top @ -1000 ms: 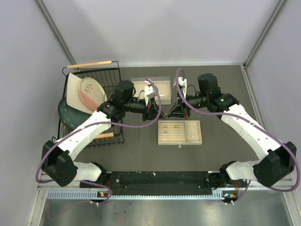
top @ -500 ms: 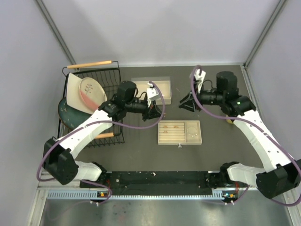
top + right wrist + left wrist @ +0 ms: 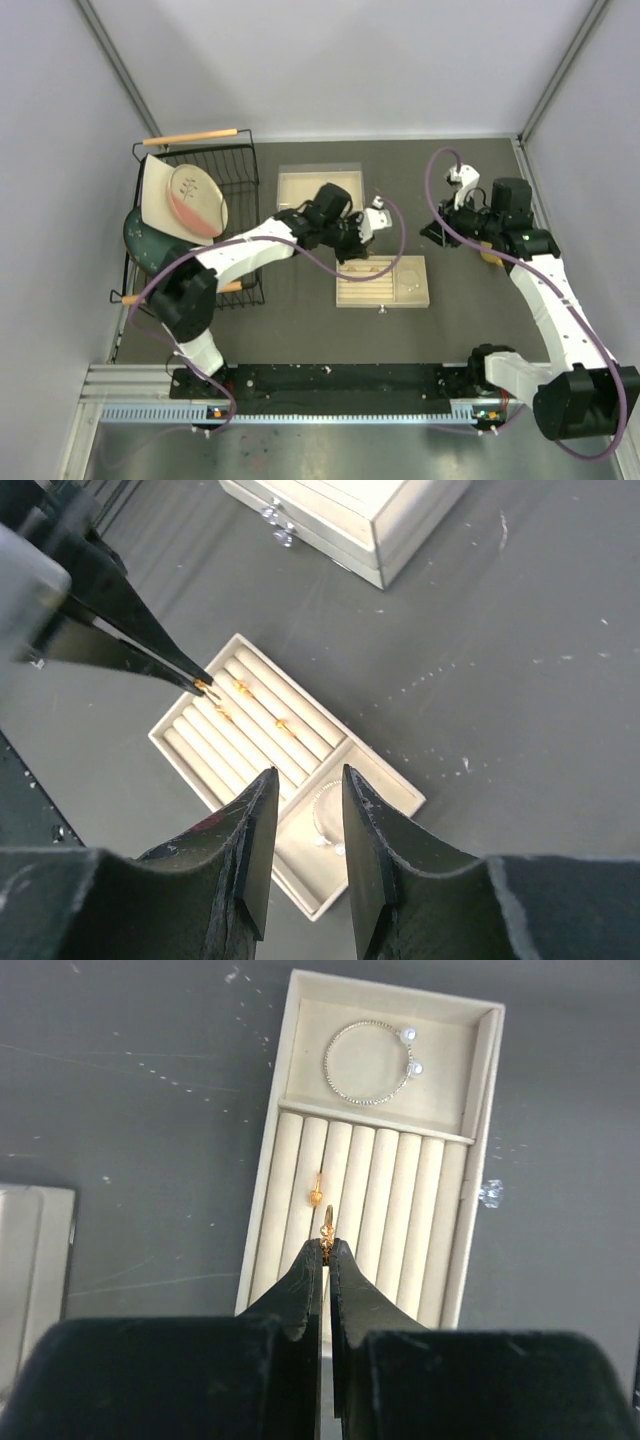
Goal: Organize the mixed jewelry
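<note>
The beige slotted tray (image 3: 420, 298) lies mid-table. My left gripper (image 3: 327, 1243) is shut on a tiny gold ring (image 3: 327, 1222), pinched at the fingertips just above the tray's slots (image 3: 400, 1210). Another gold ring (image 3: 315, 1193) sits in a slot beside it. The silver bracelet (image 3: 368, 1062) lies in the tray's open compartment. In the top view the left gripper (image 3: 352, 256) hovers over the tray's left end. My right gripper (image 3: 308, 775) is open and empty, high above the tray (image 3: 180, 742); further rings (image 3: 282, 723) show in the slots. It hangs right of the tray (image 3: 437, 228).
A black dish rack (image 3: 240, 160) with plates stands at the left. A beige jewelry box (image 3: 320, 186) sits behind the tray, also seen from the right wrist (image 3: 340, 520). Something yellow (image 3: 489, 256) peeks out under the right arm.
The left arm has come down, lowering the ring toward the tray. The right arm has pulled back to the right, away from the left gripper, and its jaws have opened.
</note>
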